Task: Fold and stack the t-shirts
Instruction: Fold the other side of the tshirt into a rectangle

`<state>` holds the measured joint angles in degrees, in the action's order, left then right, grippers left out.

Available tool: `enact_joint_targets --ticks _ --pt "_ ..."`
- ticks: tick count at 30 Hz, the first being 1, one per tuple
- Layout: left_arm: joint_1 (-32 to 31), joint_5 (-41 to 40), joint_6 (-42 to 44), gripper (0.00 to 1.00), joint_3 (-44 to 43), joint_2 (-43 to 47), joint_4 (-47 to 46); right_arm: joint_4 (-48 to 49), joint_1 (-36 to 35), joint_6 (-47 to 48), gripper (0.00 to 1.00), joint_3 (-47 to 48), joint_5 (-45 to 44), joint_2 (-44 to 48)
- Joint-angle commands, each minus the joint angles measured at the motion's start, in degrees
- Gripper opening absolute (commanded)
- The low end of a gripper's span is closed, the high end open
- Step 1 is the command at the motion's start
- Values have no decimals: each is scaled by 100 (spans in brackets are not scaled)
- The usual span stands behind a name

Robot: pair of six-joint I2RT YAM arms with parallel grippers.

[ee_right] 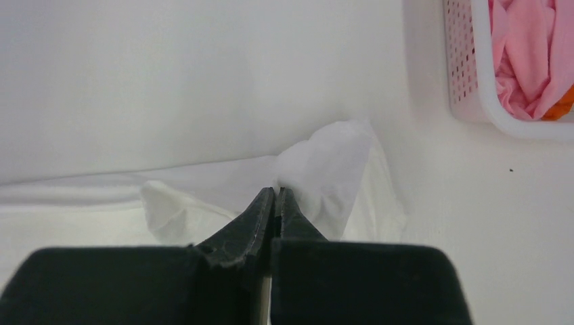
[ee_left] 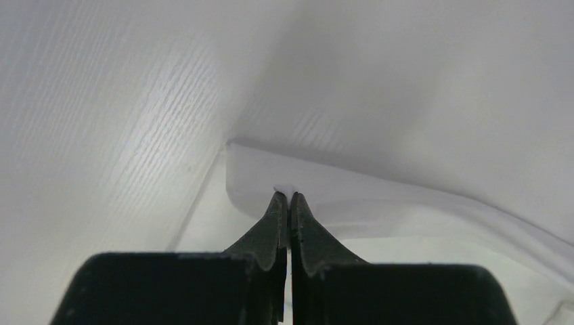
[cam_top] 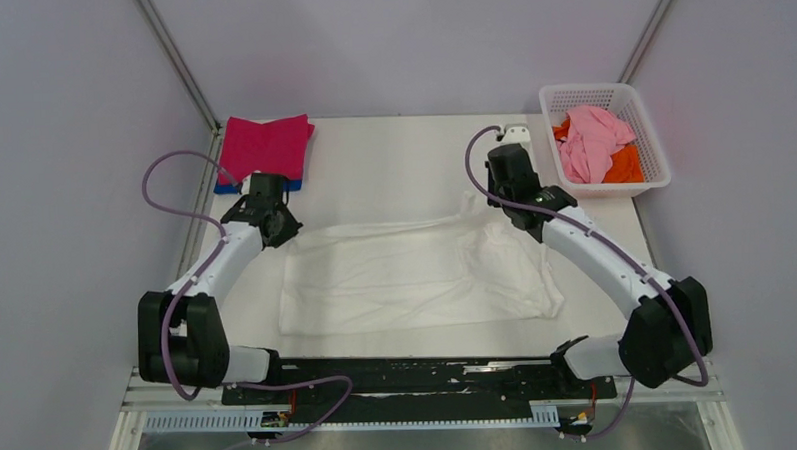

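Note:
A white t-shirt (cam_top: 416,274) lies spread across the middle of the table, plain side up. My left gripper (cam_top: 280,229) is shut on its far left corner (ee_left: 284,189). My right gripper (cam_top: 514,206) is shut on its far right edge, where the cloth bunches up (ee_right: 325,169). A folded magenta t-shirt (cam_top: 265,145) lies on a folded blue one (cam_top: 228,187) at the far left. A pale pink t-shirt (cam_top: 592,138) and an orange one (cam_top: 628,167) lie in the basket.
The white lattice basket (cam_top: 652,136) stands at the far right corner, its wall also in the right wrist view (ee_right: 474,81). A small white fitting (cam_top: 516,135) is part of my right gripper's wrist. Grey walls close in the table on three sides.

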<state>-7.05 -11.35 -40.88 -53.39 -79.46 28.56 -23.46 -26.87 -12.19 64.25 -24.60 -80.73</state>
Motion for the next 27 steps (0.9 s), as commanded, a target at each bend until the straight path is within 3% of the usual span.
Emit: enact_joint_targets --ticks 1,9,16,20,23,27 --pt "-148 -213 -230 0 275 533 123 -534 -130 -428 0 -218 -90 833" --pt "-277 -358 -362 0 677 1139 363 -1689 -391 -1164 0 -589 63 1664" --pt "-279 -556 -477 0 897 1240 555 -2798 -603 -1935 0 -919 22 1775" --pt "-279 -438 -497 0 1178 1404 476 -2870 -669 -2291 1 -1168 535 1777" --pt "-279 -460 -585 1 1409 1474 468 -2952 -670 -2521 7 -1254 937 1598" --pt "-279 -678 -757 13 1451 1497 668 -3272 -672 -2955 24 -1632 1240 1398"
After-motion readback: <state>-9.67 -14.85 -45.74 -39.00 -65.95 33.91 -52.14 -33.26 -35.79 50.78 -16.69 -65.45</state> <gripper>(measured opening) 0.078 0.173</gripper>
